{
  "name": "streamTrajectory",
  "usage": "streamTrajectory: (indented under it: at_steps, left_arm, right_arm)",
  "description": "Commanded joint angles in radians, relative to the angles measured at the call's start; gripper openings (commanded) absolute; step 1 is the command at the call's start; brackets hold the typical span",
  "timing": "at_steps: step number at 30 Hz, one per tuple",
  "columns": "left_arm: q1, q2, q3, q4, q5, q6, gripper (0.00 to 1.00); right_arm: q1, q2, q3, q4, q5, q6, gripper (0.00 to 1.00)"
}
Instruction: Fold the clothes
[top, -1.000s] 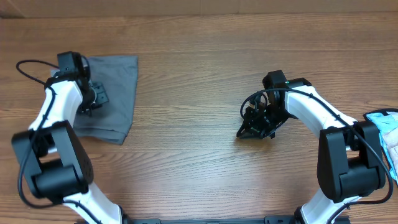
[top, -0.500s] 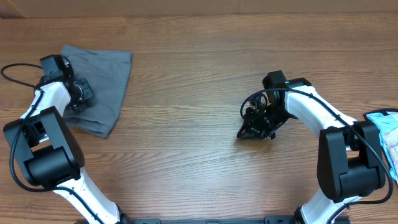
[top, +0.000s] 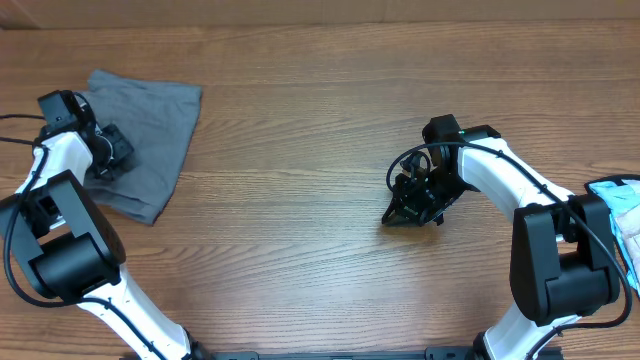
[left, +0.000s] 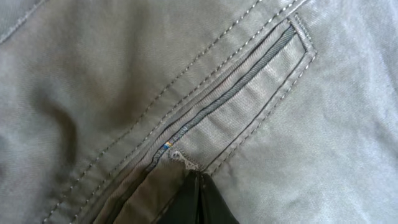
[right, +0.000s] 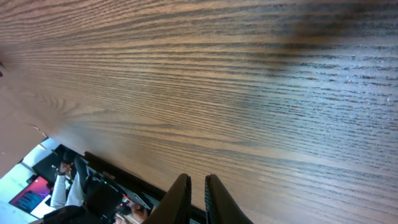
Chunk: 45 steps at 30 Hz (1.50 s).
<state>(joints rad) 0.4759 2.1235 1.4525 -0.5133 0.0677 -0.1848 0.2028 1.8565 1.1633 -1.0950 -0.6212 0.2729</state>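
Note:
The clothes, a pair of folded grey shorts (top: 160, 125), lie at the table's far left. My left gripper (top: 108, 152) sits on their left part. In the left wrist view its dark fingers (left: 198, 180) are shut tight, with the tips closed on the grey fabric (left: 280, 124) at the end of a stitched pocket opening (left: 242, 87). A thin fold of fabric is held between them. My right gripper (top: 392, 214) rests low over bare wood right of centre, far from the shorts. Its fingertips (right: 198, 182) stand a sliver apart with nothing between them.
A light blue cloth (top: 620, 215) lies at the right edge behind the right arm. The wooden table (top: 300, 250) spans the space between the two arms. A black cable (top: 15, 118) trails from the left arm near the left edge.
My left gripper has slid left across the table, and the grey shorts have shifted left and turned slightly with it. The right arm has not moved.

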Motion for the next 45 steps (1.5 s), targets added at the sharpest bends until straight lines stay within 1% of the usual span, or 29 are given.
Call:
streamTrajectory:
  at_steps: [1, 5, 8, 12, 16, 20, 22, 29, 37, 45]
  left_arm:
    - [0.0, 0.032, 0.001, -0.086, 0.023, -0.002, 0.04]
    - [-0.054, -0.04, 0.05, -0.118, 0.106, 0.085, 0.05]
    - [-0.103, -0.064, 0.051, -0.11, 0.123, 0.124, 0.06]
    - [-0.195, -0.043, 0.05, -0.087, 0.211, 0.254, 0.07]
    - [-0.283, -0.004, 0.05, -0.042, 0.206, 0.321, 0.07]
    - [-0.334, 0.037, 0.05, 0.016, 0.123, 0.313, 0.08]
    - [-0.342, 0.055, 0.05, 0.03, 0.035, 0.255, 0.06]
    - [-0.315, 0.065, 0.05, 0.069, -0.145, 0.111, 0.06]
    - [-0.286, 0.064, 0.05, 0.068, -0.136, 0.102, 0.06]
    - [-0.286, 0.064, 0.101, 0.063, 0.016, 0.077, 0.12]
  right_arm:
    - [-0.001, -0.005, 0.018, 0.001, -0.001, 0.015, 0.13]
    - [-0.001, -0.005, 0.018, 0.004, -0.001, 0.014, 0.13]
    - [-0.001, -0.005, 0.018, 0.01, -0.001, 0.015, 0.13]
    - [-0.001, -0.005, 0.018, 0.012, -0.001, 0.015, 0.13]
    - [-0.001, -0.005, 0.018, 0.011, -0.001, 0.015, 0.13]
    - [-0.001, -0.005, 0.018, 0.007, -0.001, 0.015, 0.13]
    - [-0.001, -0.005, 0.018, 0.004, -0.001, 0.015, 0.13]
    - [-0.001, -0.005, 0.018, -0.004, -0.001, 0.015, 0.13]
    - [-0.001, -0.005, 0.018, -0.013, -0.001, 0.015, 0.13]
    - [-0.001, -0.005, 0.018, -0.017, -0.001, 0.014, 0.13]
